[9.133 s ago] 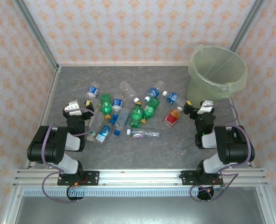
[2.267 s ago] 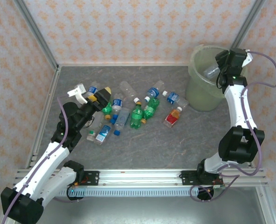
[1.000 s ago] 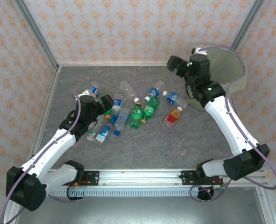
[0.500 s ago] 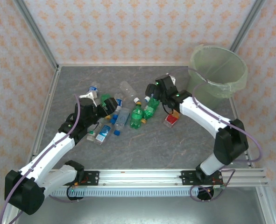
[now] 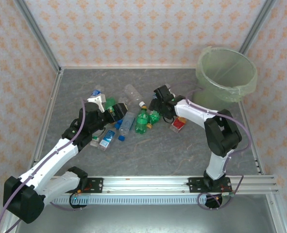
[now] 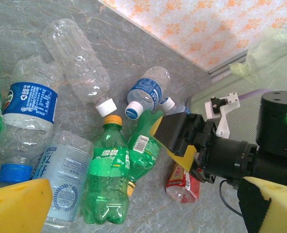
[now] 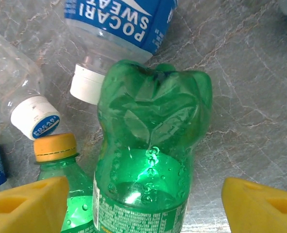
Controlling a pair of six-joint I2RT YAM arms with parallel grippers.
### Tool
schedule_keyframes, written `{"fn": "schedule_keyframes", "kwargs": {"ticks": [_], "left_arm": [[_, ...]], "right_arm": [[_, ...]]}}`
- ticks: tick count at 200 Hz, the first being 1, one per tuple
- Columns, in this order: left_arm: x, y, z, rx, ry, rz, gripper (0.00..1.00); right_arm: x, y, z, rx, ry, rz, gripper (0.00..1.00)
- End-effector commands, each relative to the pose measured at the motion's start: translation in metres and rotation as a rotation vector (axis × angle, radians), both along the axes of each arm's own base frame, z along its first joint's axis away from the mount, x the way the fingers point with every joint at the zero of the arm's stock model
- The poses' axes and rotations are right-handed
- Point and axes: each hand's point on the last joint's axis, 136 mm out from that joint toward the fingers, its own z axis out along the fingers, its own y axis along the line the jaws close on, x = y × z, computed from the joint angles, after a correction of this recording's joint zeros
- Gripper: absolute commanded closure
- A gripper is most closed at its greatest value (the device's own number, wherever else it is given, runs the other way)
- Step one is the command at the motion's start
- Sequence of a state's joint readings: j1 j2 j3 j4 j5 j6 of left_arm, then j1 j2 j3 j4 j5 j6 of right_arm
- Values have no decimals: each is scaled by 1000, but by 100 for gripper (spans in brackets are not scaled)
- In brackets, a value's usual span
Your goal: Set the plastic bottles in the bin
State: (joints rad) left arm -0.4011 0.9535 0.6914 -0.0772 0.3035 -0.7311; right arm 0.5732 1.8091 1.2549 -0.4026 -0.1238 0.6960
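Observation:
Several plastic bottles (image 5: 142, 121) lie in a pile mid-table, clear with blue labels, green, and one red-orange (image 5: 178, 124). My right gripper (image 5: 158, 103) is open and low over the pile. In the right wrist view its yellow pads (image 7: 29, 201) straddle a green bottle (image 7: 150, 160) without touching it. My left gripper (image 5: 112, 112) is open over the pile's left side. Its pads (image 6: 17, 204) stand wide apart, with a green bottle with an orange cap (image 6: 104, 182) ahead of them. The pale-green bin (image 5: 226, 73) stands at the back right.
A Pocari Sweat bottle (image 7: 119, 19) and a second green bottle with an orange cap (image 7: 56, 150) lie close beside the right gripper's (image 6: 179, 138) bottle. Metal frame posts and patterned walls enclose the table. Bare grey surface lies in front of the pile (image 5: 153, 155).
My right arm swung from the bin down to the pile and now straddles a green bottle. My left gripper shifted slightly right over the pile's left side.

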Motion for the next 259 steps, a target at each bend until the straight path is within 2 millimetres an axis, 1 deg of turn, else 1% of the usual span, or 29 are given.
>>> {"fn": "schedule_keyframes", "kwargs": {"ticks": [1, 24, 55, 80, 97, 105, 148, 160, 165, 179, 183, 192, 228, 259], "left_arm": [[-3, -3, 7, 3, -48, -20, 1], [-4, -3, 8, 6, -46, -19, 1], [-6, 0, 10, 23, -52, -10, 1], [-6, 1, 14, 24, -63, -10, 1], [-6, 0, 13, 24, -62, -12, 1], [-6, 0, 12, 24, -61, -11, 1], [-6, 0, 12, 25, -60, -13, 1], [-5, 0, 12, 27, -60, -13, 1], [-5, 0, 11, 27, -59, -13, 1], [-5, -1, 10, 25, -58, -13, 1], [-5, -1, 11, 22, -59, -12, 1], [-5, -1, 10, 20, -58, -11, 1], [-3, -1, 11, 17, -67, -7, 1], [-1, -2, 12, 12, -71, -4, 1]], "right_arm": [[5, 3, -7, 28, 15, -28, 19], [7, 6, -17, 26, 28, -23, 21], [11, 2, -26, 21, 31, -39, 25], [12, 1, -32, 19, 41, -41, 25], [11, 0, -38, 9, 50, -38, 25], [10, 0, -41, 5, 57, -38, 26], [11, -2, -46, -15, 59, -36, 27], [10, -4, -46, -20, 61, -39, 34], [11, -4, -44, -22, 55, -38, 37], [10, -6, -40, -27, 46, -39, 39], [11, -6, -38, -28, 42, -40, 41], [10, -8, -35, -34, 33, -40, 44], [10, -14, -15, -55, -4, -41, 45], [12, -17, 12, -57, -63, -45, 45]]}}
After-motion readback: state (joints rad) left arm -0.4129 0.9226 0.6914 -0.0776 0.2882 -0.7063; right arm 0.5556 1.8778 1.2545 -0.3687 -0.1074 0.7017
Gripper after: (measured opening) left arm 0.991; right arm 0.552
